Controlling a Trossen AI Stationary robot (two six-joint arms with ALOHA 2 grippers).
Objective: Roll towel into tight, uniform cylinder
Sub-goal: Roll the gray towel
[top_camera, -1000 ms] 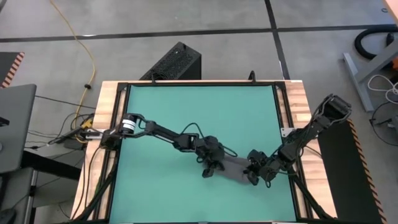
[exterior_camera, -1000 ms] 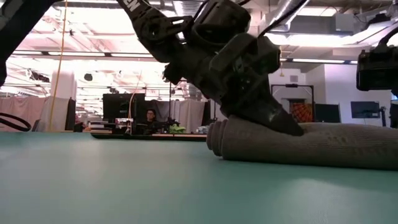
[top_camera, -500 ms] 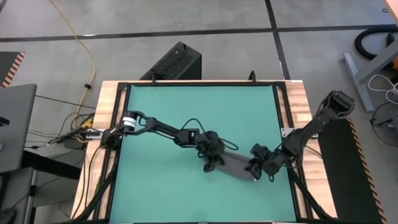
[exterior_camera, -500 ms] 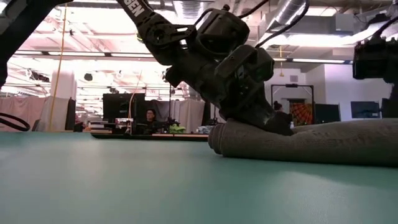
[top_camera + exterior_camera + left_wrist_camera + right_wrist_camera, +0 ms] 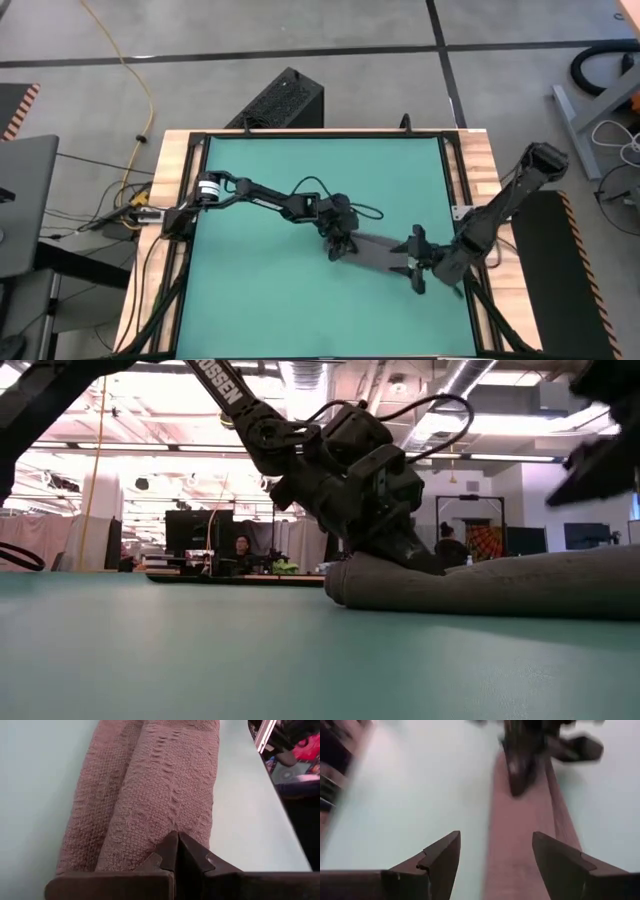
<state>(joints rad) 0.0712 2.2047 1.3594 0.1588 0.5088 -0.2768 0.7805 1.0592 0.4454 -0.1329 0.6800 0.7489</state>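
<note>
Towel [image 5: 372, 256]: soft, light, springy roll on bench [image 5: 270, 180]. Left pincer [image 5: 338, 248] clenched, pressing one end; right pincer [image 5: 412, 268] released, astride other end. Grip ends.

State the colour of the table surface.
Teal green table surface, plain and unpatterned; clearest in the high view.

left pincer [image 5: 338, 249] closed, right pincer [image 5: 412, 258] spread wide
</note>
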